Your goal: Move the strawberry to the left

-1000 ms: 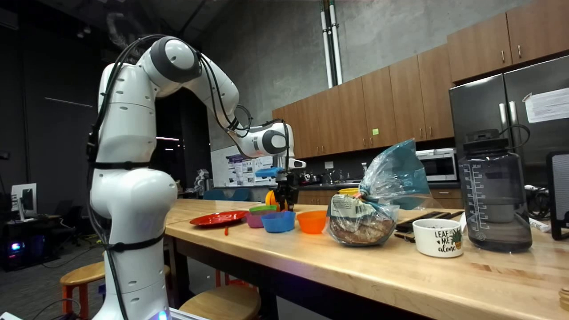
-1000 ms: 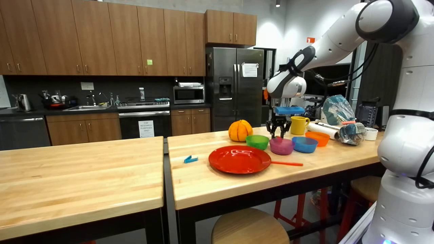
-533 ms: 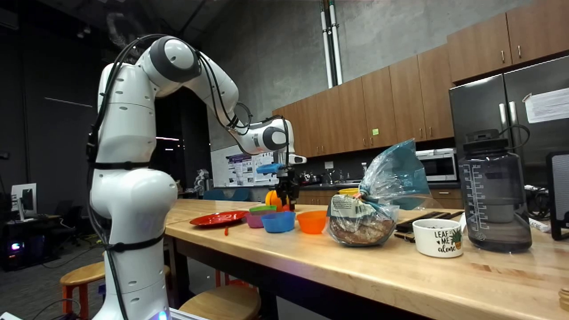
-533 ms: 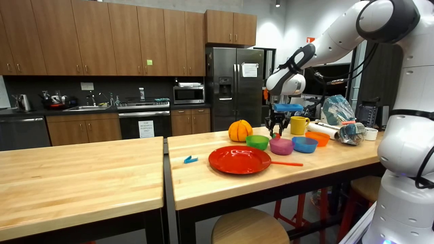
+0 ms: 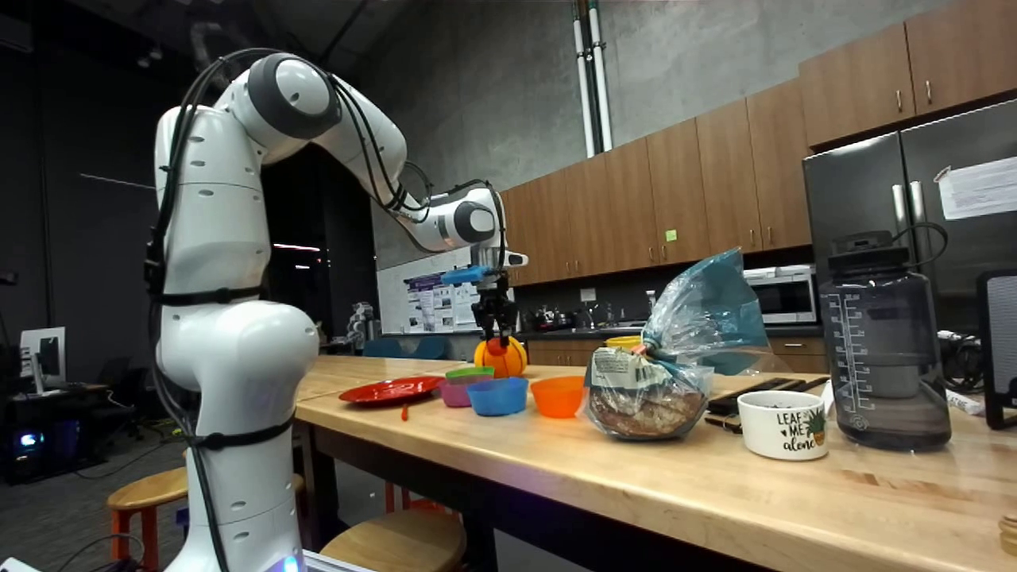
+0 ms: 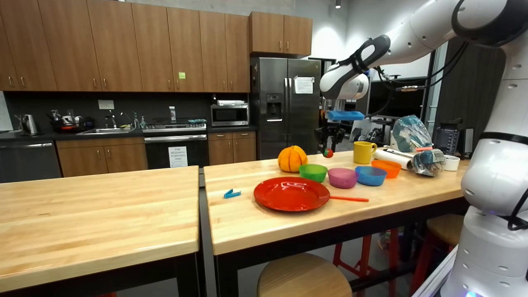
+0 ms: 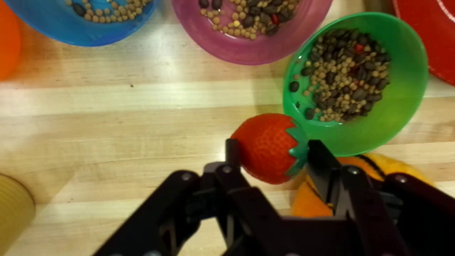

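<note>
"Wrist view says it plainly: the gripper (image 7: 273,151) has the strawberry (image 7: 266,149) clamped end to end, leafy cap against one jaw."

"And from where we stand?"

"Aloft, off the wooden table (image 6: 247,231), with the orange pumpkin (image 6: 292,159) near. I'd take left to mean that side."

"So how should it travel from there?"

"Gently, I'd say, with no slackening: something that rounded could slip out. Carry it high enough to miss the pumpkin and the green bowl (image 7: 405,103), pick a flat patch, lower until it touches wood, then let go softly, since it might roll."
</note>
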Tool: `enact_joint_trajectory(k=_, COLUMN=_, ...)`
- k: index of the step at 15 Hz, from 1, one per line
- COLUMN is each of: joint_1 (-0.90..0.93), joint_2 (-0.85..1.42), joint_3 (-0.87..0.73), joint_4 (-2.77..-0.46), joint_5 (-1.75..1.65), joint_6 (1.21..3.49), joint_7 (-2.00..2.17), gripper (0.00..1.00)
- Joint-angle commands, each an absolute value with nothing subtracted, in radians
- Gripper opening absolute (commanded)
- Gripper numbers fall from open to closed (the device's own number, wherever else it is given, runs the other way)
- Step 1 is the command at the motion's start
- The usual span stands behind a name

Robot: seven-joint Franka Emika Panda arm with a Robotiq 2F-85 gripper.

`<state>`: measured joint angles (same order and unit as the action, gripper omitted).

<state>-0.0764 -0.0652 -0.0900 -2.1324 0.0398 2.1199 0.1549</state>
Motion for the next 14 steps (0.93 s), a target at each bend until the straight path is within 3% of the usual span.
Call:
enact_joint_trajectory(k=1, joint_1=-0.052, joint_2=-0.122, joint_3=-0.062, joint_4=-2.119, joint_5=0.055, joint_6=2.056, joint_7=0.084, gripper=0.25)
enact_joint_trajectory(k=14, joint_1=0.025, joint_2=-0.017, joint_3=0.008, joint_4=-1.997, joint_5=0.061, joint_6=2.028, joint_7=-0.223, gripper=0.25)
